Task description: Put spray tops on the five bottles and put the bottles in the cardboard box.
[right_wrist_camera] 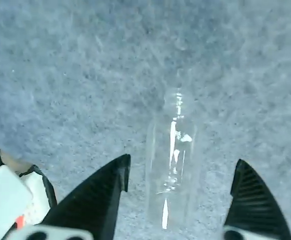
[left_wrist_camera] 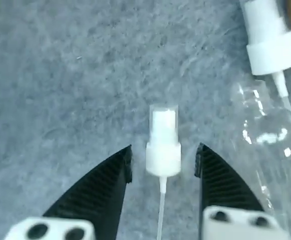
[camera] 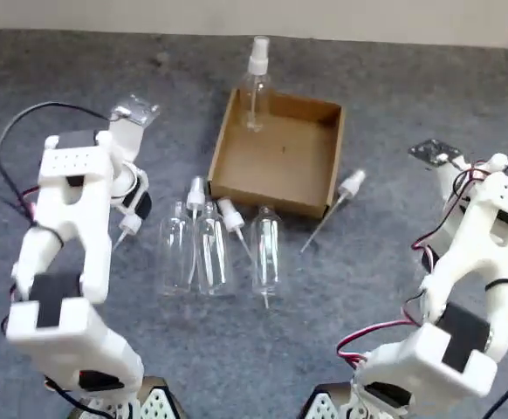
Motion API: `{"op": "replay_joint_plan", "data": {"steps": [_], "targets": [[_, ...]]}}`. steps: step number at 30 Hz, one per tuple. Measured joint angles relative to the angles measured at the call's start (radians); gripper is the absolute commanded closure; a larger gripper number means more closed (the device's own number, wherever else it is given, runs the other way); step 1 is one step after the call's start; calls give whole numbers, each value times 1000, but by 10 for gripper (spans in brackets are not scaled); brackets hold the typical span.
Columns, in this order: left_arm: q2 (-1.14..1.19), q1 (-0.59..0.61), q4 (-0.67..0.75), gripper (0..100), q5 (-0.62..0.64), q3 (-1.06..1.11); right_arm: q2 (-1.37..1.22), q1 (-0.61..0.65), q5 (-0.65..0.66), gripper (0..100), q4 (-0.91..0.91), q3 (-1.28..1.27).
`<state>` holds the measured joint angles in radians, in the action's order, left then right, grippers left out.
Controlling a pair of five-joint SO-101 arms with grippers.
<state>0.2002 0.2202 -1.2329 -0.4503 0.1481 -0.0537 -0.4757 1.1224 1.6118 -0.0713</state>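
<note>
- Left jaws, spread open, flank a spray top (left_wrist_camera: 163, 130) lying on the worktop (left_wrist_camera: 60, 75).
- Right jaws gape above a capless bottle (right_wrist_camera: 173, 150) lying flat.
- One capped bottle (camera: 256, 87) stands in the cardboard box (camera: 289, 161).

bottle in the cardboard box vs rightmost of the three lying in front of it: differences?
Pose: the bottle in the box stands upright; the rightmost lying bottle is on its side.
Top: the boxed one wears a white spray top; the lying one's neck looks bare.
Place: one inside the cardboard box at its far wall, the other on the grey mat in front.
Both are clear, same shape.
</note>
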Motion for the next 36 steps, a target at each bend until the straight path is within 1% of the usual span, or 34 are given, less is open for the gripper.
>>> {"op": "replay_joint_plan", "data": {"steps": [7, 12, 13, 18, 21, 24, 27, 33, 36], "targets": [[175, 2, 0, 848, -3, -91, -75, 0, 0, 724, -114, 0], [252, -3, -3, 986, -3, -132, -101, 0, 0, 724, -152, 0], [259, -6, -5, 1000, -2, -135, -109, 0, 0, 724, -158, 0], [269, -8, -12, 997, -5, -138, -150, 0, 0, 724, -172, 0], [264, -8, -12, 997, -5, -138, -153, -3, 40, 724, -163, 0], [236, -8, -21, 997, 21, -137, -147, -3, 98, 724, -72, 0], [186, 0, -64, 997, 46, -137, -101, -3, 133, 724, -12, 0], [18, -29, -181, 997, 52, -130, -29, -49, 144, 724, 0, 0], [-110, -54, -212, 997, 89, -68, -31, -78, 166, 724, 0, 0]]}}
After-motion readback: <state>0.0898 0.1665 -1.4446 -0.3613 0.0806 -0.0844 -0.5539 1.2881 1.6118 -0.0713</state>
